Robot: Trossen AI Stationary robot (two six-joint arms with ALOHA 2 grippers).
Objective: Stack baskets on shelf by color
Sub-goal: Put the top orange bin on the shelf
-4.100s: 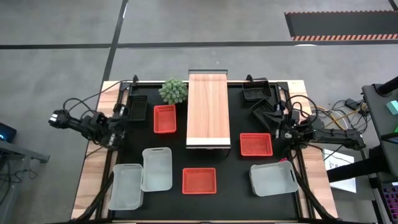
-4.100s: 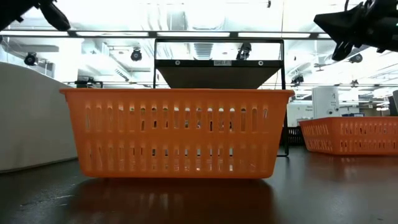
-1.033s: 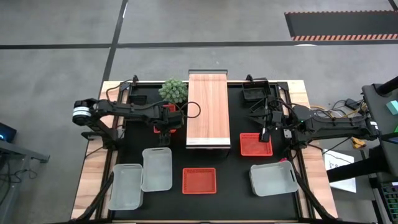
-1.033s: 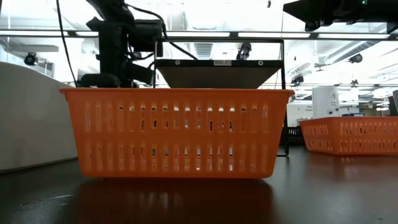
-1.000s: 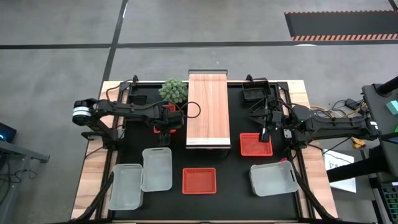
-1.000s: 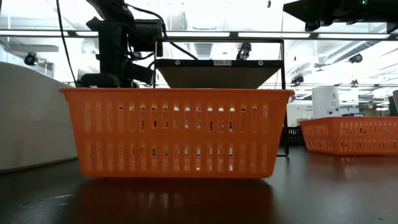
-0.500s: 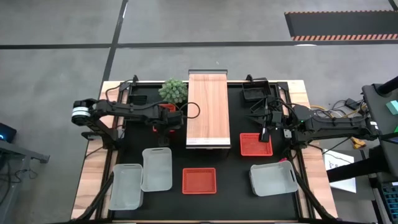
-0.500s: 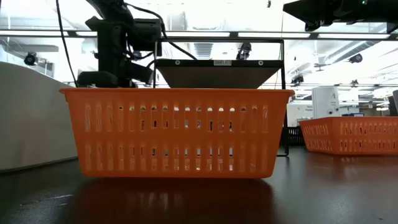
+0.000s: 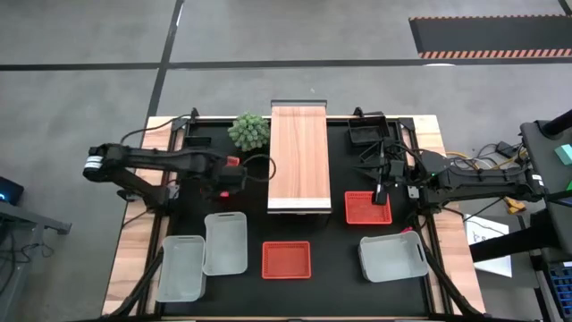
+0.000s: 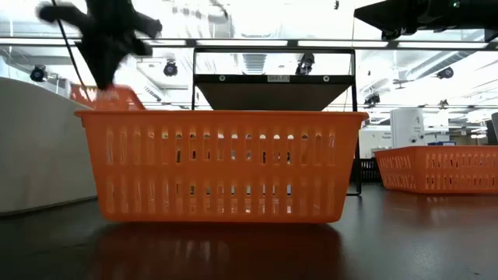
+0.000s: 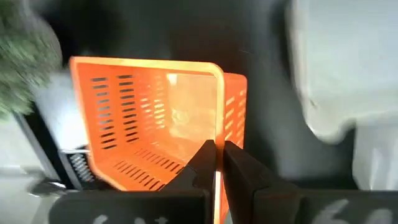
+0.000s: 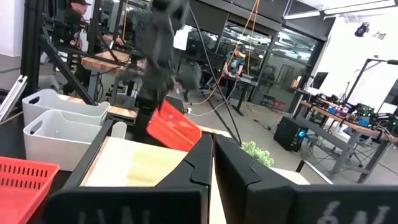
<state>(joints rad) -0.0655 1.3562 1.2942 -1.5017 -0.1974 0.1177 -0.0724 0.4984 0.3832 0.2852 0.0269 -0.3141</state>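
The left gripper has its two dark fingers pinched narrowly on one wall of a red-orange basket, and that basket hangs from them, tilted, with its open side turned toward the wrist camera. Seen from the right wrist, the held basket is lifted clear of the surface, slanting in the air beyond the shelf's wood top. From above, this gripper sits just to the left of the shelf, with the spiky green plant a little farther toward the table's back edge. Nearer the front edge from these fingers lie two translucent white baskets, side by side and touching.

The right gripper hovers on the other side of the shelf, over the far edge of another red-orange basket that rests on the black table. Its fingers look close together, almost touching, with nothing between them. Behind this gripper, toward the back corner, stand black baskets. In front of it a third white basket lies slightly skewed near the table's front right corner.

Between the two arms, in front of the shelf's near end, a further red-orange basket sits flat; it fills the middle of the low view. The shelf top is bare wood.
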